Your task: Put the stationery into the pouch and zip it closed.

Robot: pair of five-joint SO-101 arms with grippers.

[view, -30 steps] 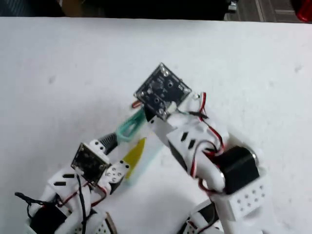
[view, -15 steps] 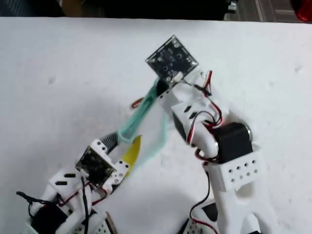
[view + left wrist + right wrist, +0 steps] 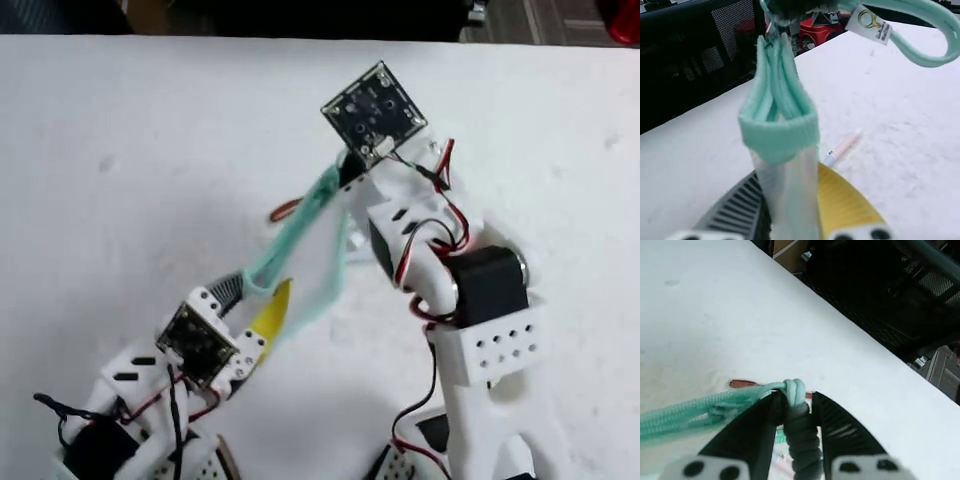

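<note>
The right gripper (image 3: 792,392) is clamped on the upper end of the pouch (image 3: 312,262), with a dark cord (image 3: 802,440) and the mint-green trim caught between its black jaws, just above the middle of the high view. The left gripper (image 3: 255,297), lower left of centre, pinches the pouch's other end between a grey and a yellow finger, so the clear pouch stretches taut on a diagonal between them. A pink pen (image 3: 842,148) lies on the white table (image 3: 120,120) beside the pouch, outside it.

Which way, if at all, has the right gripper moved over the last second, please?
Yes: the right gripper moved toward the table's far edge, pulling the pouch out longer.
</note>
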